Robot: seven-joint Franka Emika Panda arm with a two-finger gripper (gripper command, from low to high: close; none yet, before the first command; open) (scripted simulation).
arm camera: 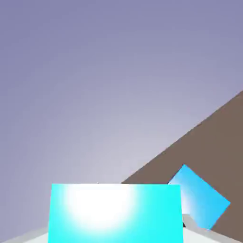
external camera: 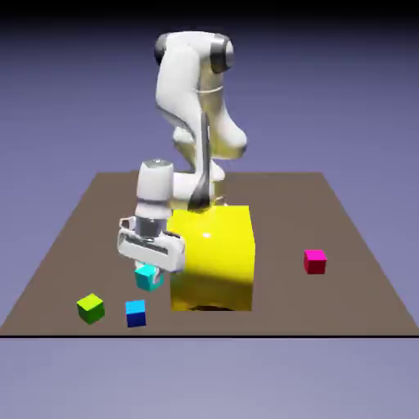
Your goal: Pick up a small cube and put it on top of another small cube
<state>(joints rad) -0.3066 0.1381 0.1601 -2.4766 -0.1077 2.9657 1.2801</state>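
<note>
The small cyan cube (external camera: pixel 148 279) sits between the fingers of my gripper (external camera: pixel 148 273), which is shut on it, low over the table just left of the big yellow block. In the hand view the cyan cube (arm camera: pixel 116 213) fills the bottom middle, and the gripper (arm camera: pixel 116 238) shows only grey finger tips (arm camera: pixel 197 231) at its sides. The hand is tilted, so that view shows mostly backdrop. The small magenta cube (external camera: pixel 315 261) rests on the table at the exterior view's right, beyond the yellow block and far from the gripper.
The big yellow block (external camera: pixel 214 258) stands between the held cube and the magenta cube. A darker blue small cube (external camera: pixel 135 313) (arm camera: pixel 199 197) and a lime-green small cube (external camera: pixel 91 308) lie near the table's front edge (external camera: pixel 204 334), below the gripper.
</note>
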